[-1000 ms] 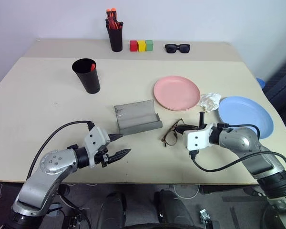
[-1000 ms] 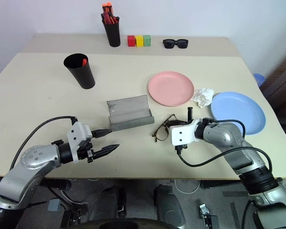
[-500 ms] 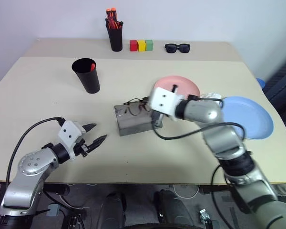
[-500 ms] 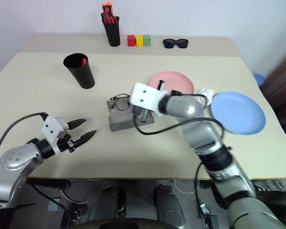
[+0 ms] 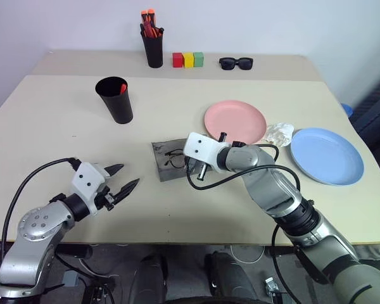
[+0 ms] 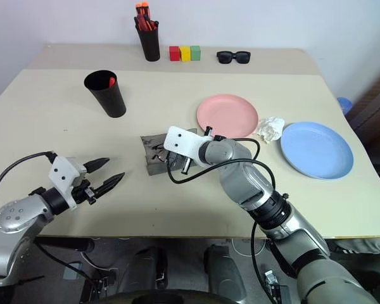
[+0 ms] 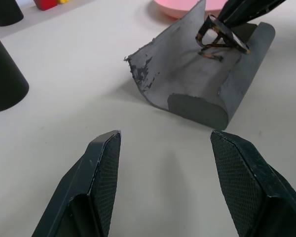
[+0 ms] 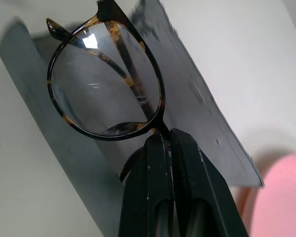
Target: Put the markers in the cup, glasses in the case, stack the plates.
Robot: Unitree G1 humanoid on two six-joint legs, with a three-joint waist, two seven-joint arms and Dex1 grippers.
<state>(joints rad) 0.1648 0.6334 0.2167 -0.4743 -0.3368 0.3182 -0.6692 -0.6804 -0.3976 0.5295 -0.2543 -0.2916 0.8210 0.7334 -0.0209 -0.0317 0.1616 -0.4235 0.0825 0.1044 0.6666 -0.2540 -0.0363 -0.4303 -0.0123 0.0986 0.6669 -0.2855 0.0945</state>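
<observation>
On the surface [image 5: 63, 145] I see the case [image 7: 197, 94] lying open, its long axis running across in front of me, roughly left to right, with the lid flap raised on the far side. My right pincer [image 8: 164, 143] is clamped tight on the glasses [image 8: 108, 84] at the bridge, holding them over the open trough, lenses tilted and frame slightly skewed to the case's length. My worry is that releasing now lets the glasses land crooked, a temple catching the flap, or the fingers nudging the light case away. My left pincer [image 7: 163, 163] hangs well open, empty, just short of the case.
</observation>
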